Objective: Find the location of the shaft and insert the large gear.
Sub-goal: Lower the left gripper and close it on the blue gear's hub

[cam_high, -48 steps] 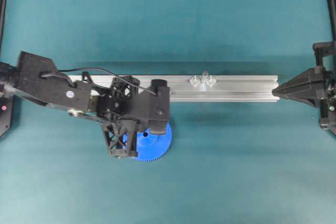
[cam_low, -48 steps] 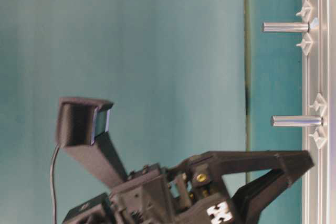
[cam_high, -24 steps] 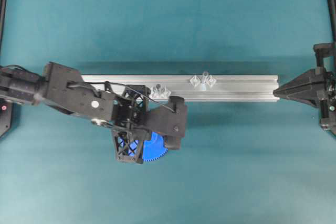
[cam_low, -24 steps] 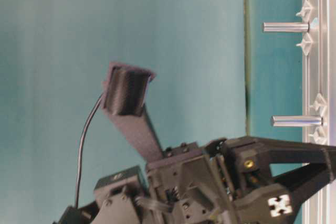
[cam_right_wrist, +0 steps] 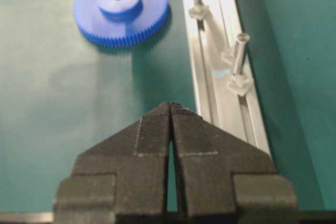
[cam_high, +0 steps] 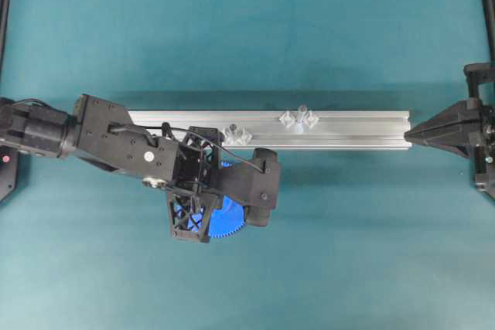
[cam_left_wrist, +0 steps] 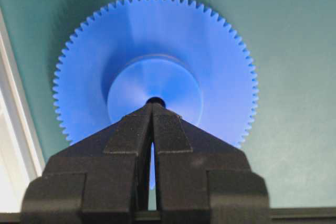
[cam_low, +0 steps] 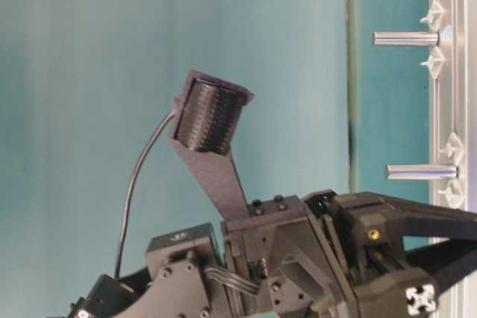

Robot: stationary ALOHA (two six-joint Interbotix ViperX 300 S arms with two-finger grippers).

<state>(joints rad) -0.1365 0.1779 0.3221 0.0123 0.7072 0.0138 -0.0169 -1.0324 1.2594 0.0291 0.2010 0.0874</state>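
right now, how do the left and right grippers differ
The left gripper points at the hub of the large gear, by its centre hole; the right gripper points at bare mat beside the rail. The left one is stretched out mid-mat; the right one sits back near the mat's edge. Both are black, shut and hold nothing.

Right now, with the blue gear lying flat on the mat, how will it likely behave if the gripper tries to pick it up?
The large gear looks like rigid moulded plastic, so probably stiff and light. Lying flat on the mat, it shouldn't roll. Its thin toothed rim sits low, so the raised hub seems the easier hold. The left gripper, shut, points at the hub's centre hole.
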